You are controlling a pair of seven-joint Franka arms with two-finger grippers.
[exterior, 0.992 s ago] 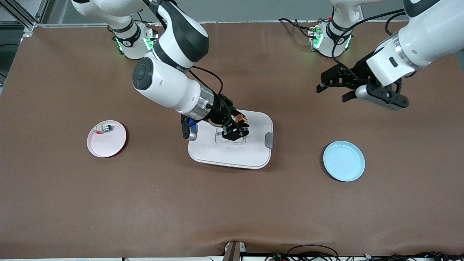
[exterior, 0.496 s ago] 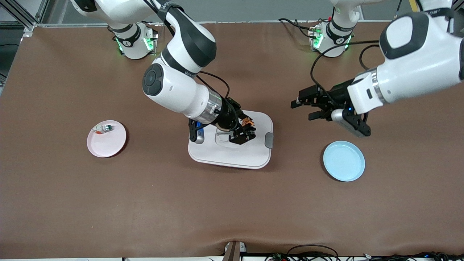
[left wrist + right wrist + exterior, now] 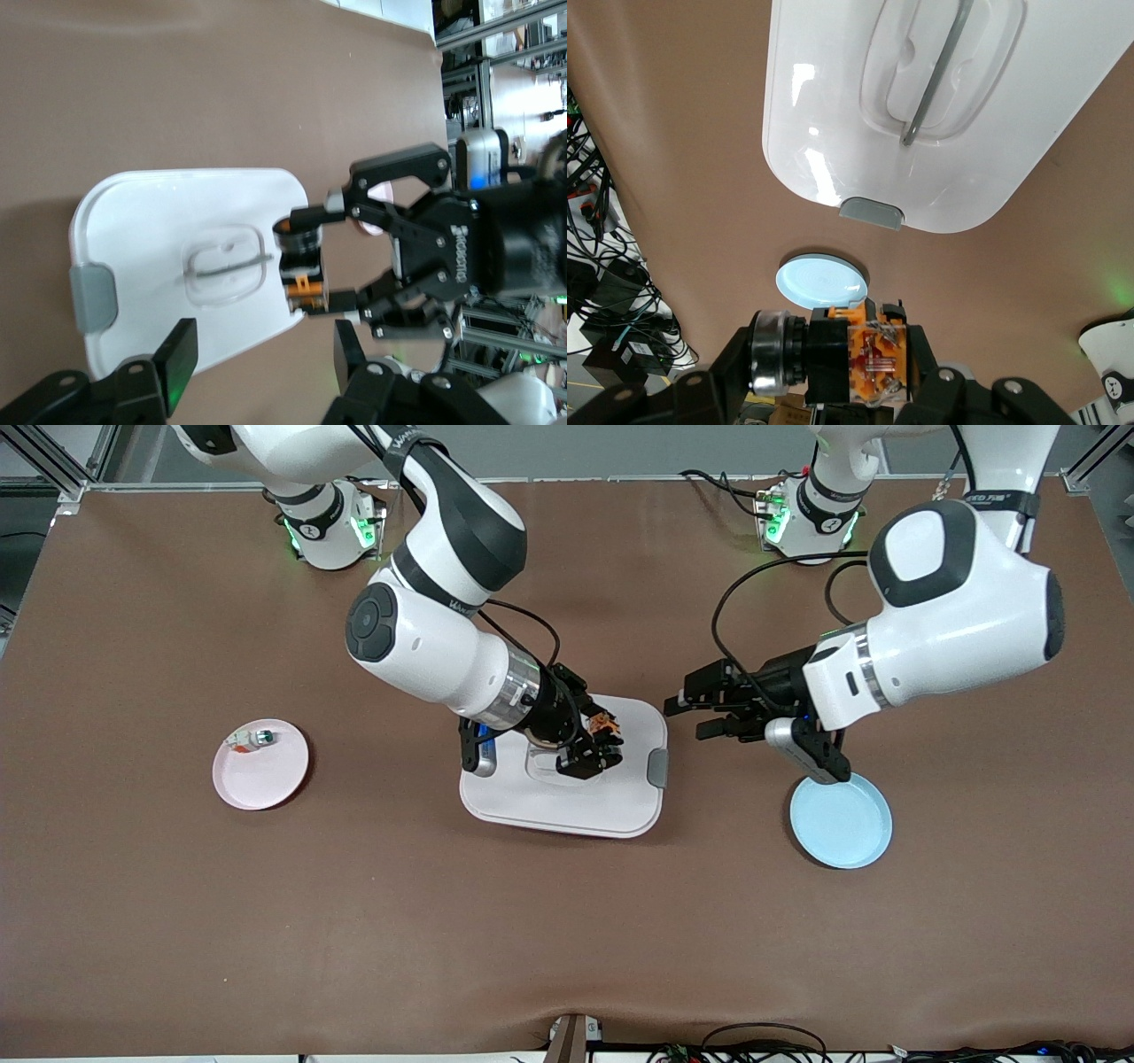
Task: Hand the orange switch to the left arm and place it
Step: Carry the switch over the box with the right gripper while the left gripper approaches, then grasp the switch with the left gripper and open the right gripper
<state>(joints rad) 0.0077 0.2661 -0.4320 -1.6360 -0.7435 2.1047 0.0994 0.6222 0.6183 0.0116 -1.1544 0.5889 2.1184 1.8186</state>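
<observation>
The right gripper hangs over the box, above the lid's recessed handle, with its fingers clamped on the switch. In the left wrist view the switch sits crosswise between the two fingertips, its black barrel against one finger and its orange rear block against the other. The right wrist view shows the same grip from above: the switch is wedged between the fingers, its round face at one end and the orange block in the middle, with the box and its grey latch underneath.

The left gripper is in the air just beside the box at the left arm's end, over the bare table between the box and the blue plate. Its fingers are spread wide and hold nothing, pointing toward the switch with a clear gap between them.

A pink plate with a small white part lies toward the right arm's end of the table.
</observation>
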